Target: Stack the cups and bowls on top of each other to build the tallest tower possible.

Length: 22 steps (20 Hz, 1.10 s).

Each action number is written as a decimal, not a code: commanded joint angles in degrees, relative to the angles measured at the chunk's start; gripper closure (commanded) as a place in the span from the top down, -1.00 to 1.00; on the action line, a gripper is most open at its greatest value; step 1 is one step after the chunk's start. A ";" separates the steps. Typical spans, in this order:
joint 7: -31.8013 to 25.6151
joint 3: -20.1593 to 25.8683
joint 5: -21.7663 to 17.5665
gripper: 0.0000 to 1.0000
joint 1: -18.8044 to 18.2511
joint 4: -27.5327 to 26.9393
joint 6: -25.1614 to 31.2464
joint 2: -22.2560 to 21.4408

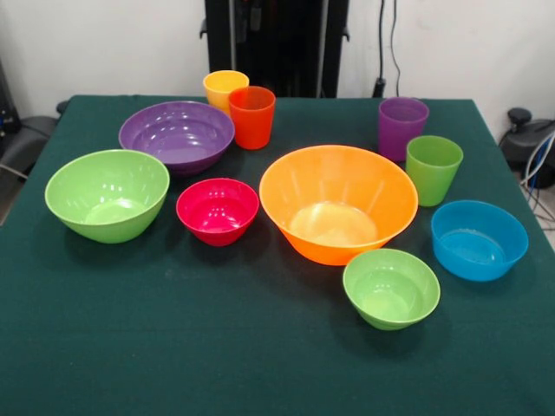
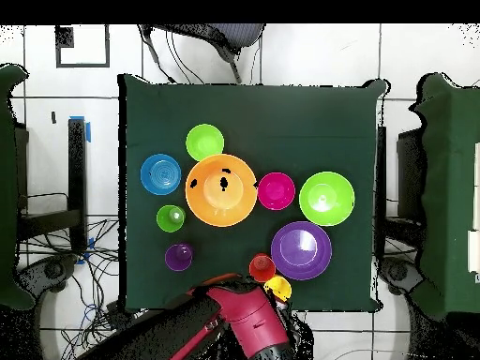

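end effector: hidden, state can't be told | six glossy plastic bowls [image 1: 338, 204] unstacked, upright on green-clothed desk [image 1: 173, 347] | biggest orange central, small light green bowl [image 1: 391, 288] just beside it

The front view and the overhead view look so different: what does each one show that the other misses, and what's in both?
Only the front view shows how deep the bowls are and how tall the cups stand, plus the wall behind.

Only the overhead view shows the robot's red and black arm, drawn back at the table edge, and the tiled floor around the table. Its claw can't be made out.

Both show the green table with six separate bowls: orange bowl, purple bowl, big green bowl, magenta bowl, small green bowl, blue bowl. Four cups stand nearby. Nothing is stacked.
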 commanded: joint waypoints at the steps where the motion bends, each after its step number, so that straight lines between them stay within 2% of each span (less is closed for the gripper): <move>1: -11.10 9.52 -6.66 1.00 0.64 -4.20 1.12 1.57; 3: -10.88 9.80 -8.11 1.00 0.91 -4.44 1.38 1.72; 9: -15.95 12.27 -11.82 1.00 0.13 -4.36 2.87 0.01; 14: -29.19 17.95 -12.16 1.00 -4.48 -2.69 4.72 -6.15; 19: -37.64 21.65 -11.51 1.00 -6.67 -1.16 8.10 -10.28; 22: -40.72 22.97 -13.00 1.00 -7.26 -1.44 7.43 -11.14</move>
